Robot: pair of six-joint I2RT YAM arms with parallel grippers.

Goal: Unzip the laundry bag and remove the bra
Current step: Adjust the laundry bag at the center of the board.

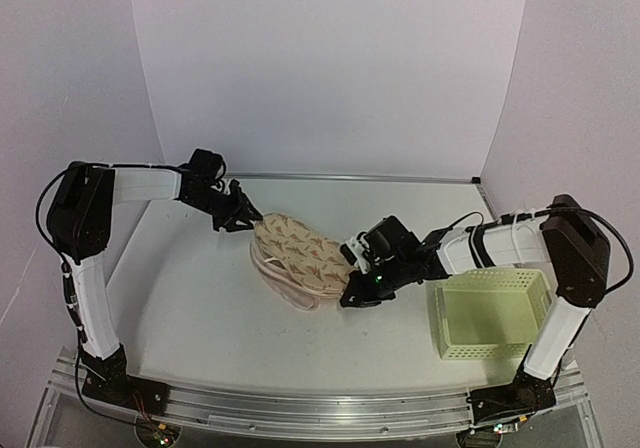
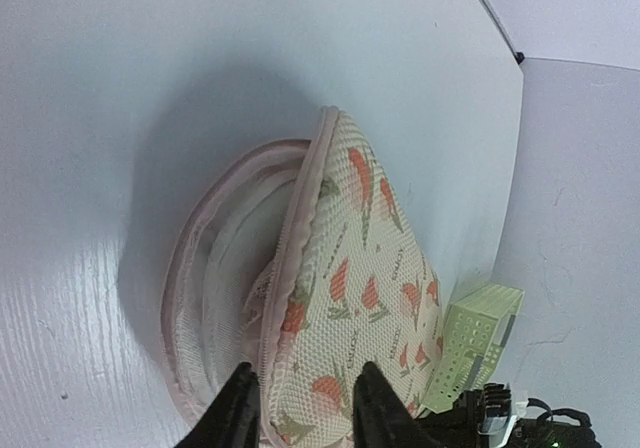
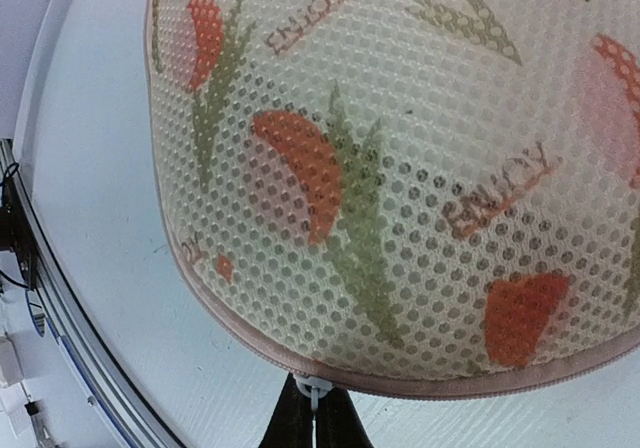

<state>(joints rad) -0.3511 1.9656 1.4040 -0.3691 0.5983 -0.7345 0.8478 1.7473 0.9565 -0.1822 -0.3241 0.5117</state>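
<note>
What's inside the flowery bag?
The laundry bag gapes open along its zip. Pale, pink-edged soft layers show in the gap. I cannot tell whether they are the bra. The bag's printed top covers everything deeper inside.

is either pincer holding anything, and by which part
The right pincer is shut on the white zip pull at the edge of the laundry bag. The left pincer straddles the bag's opposite end, grip uncertain.
</note>
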